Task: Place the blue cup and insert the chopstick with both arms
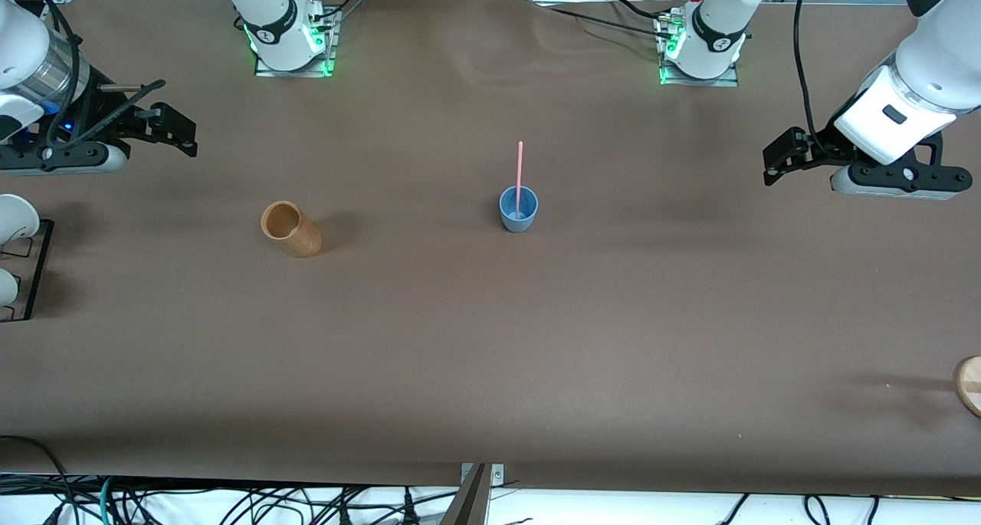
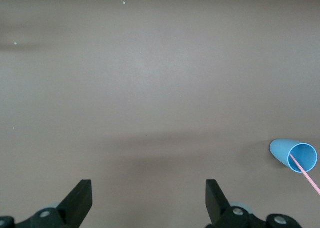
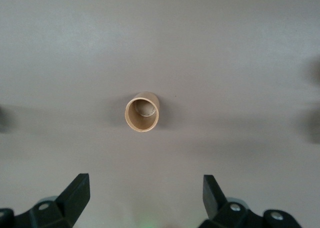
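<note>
The blue cup point(image 1: 519, 211) stands upright on the brown table near its middle. The pink chopstick point(image 1: 520, 168) stands in it, leaning on the rim. Both also show in the left wrist view, the cup point(image 2: 287, 150) and the chopstick point(image 2: 307, 173). My left gripper point(image 1: 778, 161) hangs open and empty over the left arm's end of the table, well apart from the cup; its jaws point(image 2: 149, 198) stand wide. My right gripper point(image 1: 178, 132) hangs open and empty over the right arm's end; its jaws point(image 3: 145, 195) stand wide too.
A tan wooden cup point(image 1: 291, 230) stands on the table toward the right arm's end, seen also in the right wrist view point(image 3: 142, 112). A black rack with white cups point(image 1: 19, 268) sits at that end's edge. A wooden disc point(image 1: 969, 385) lies at the left arm's end.
</note>
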